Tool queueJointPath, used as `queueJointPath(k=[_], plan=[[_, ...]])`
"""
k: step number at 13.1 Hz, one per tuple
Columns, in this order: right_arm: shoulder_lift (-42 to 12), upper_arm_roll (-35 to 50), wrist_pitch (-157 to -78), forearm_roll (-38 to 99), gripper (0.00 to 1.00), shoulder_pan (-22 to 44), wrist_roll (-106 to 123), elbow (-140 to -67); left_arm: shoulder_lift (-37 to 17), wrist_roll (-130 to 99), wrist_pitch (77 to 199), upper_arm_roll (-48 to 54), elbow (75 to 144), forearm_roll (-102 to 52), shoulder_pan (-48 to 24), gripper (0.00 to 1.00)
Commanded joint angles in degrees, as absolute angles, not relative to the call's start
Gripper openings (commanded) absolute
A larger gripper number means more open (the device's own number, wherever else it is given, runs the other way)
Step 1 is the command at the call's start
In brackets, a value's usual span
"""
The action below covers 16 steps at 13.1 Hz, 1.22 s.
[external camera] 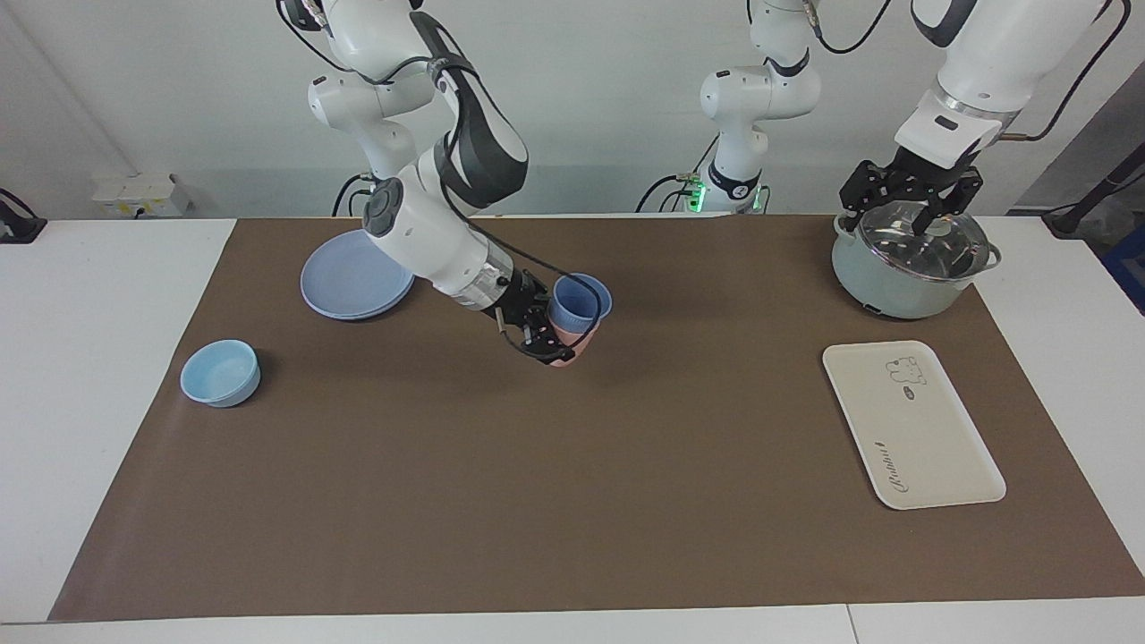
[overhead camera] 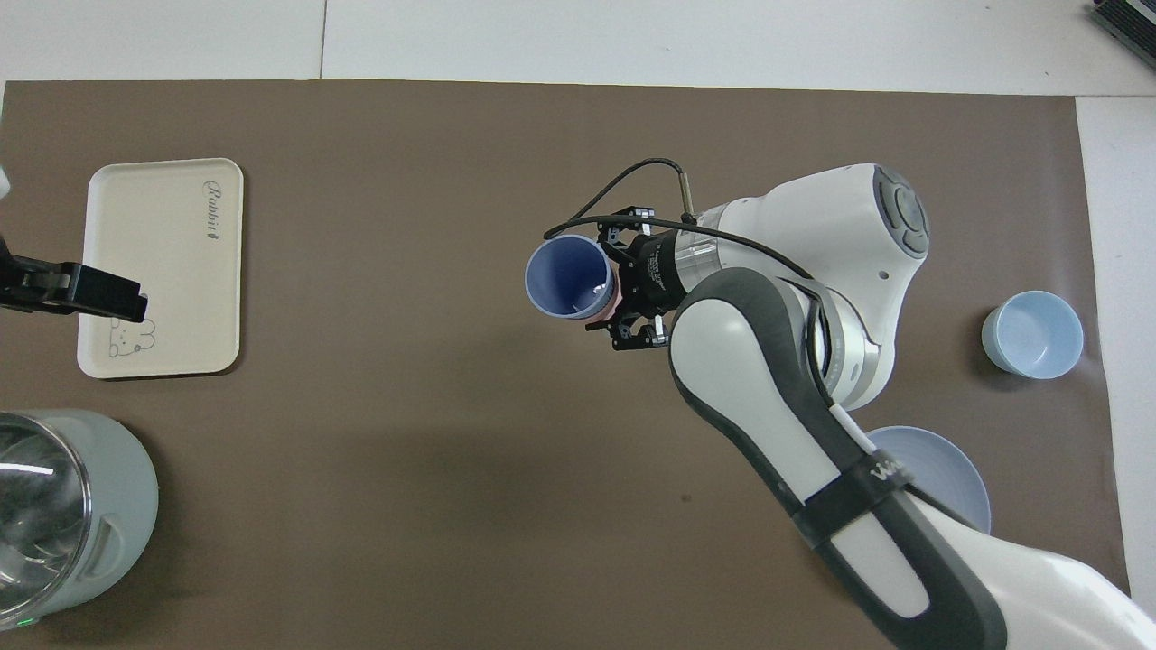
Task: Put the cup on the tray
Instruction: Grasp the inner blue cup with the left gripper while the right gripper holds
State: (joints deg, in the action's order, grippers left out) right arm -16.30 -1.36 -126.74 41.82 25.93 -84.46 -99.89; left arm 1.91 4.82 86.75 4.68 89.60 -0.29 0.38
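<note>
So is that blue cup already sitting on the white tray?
No: the cup is up in the right gripper over the middle of the mat, and the tray lies bare at the left arm's end.

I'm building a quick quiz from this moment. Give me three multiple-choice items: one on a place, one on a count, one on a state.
1. Where is the cup?
A. On the tray
B. In the right gripper, over the mat
C. On the blue plate

2. How many cups are stacked in that grip?
A. One
B. Two
C. Three

3. How is the pot?
A. Lid on
B. Lid off
C. Tipped over

Answers:
1 B: the right gripper carries it above the mat, apart from the tray.
2 B: a pink cup shows under the blue one.
3 A: the glass lid sits on it.
</note>
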Motion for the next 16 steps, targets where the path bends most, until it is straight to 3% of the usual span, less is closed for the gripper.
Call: queueJointPath(k=[1,6,10,16], plan=[[-16.0,-1.7,-128.7,43.4,0.00,27.9,-88.6,-98.7,3.4,5.5,87.2,4.7,91.1,0.5,0.5,1.00],[-16.1,-1.7,-128.8,43.3,0.00,29.0,-90.7,-98.1,4.2,-10.8,92.5,5.6,93.5,-11.1,-3.5,1.00],[-16.2,-1.7,-128.8,43.1,0.00,28.9,-90.5,-98.3,10.4,-36.0,121.5,6.0,111.8,-16.3,-16.7,0.97],[-16.2,-1.7,-128.9,42.6,0.00,28.9,-90.4,-98.5,5.9,-46.9,132.3,6.0,112.6,-16.4,-22.2,0.75]])
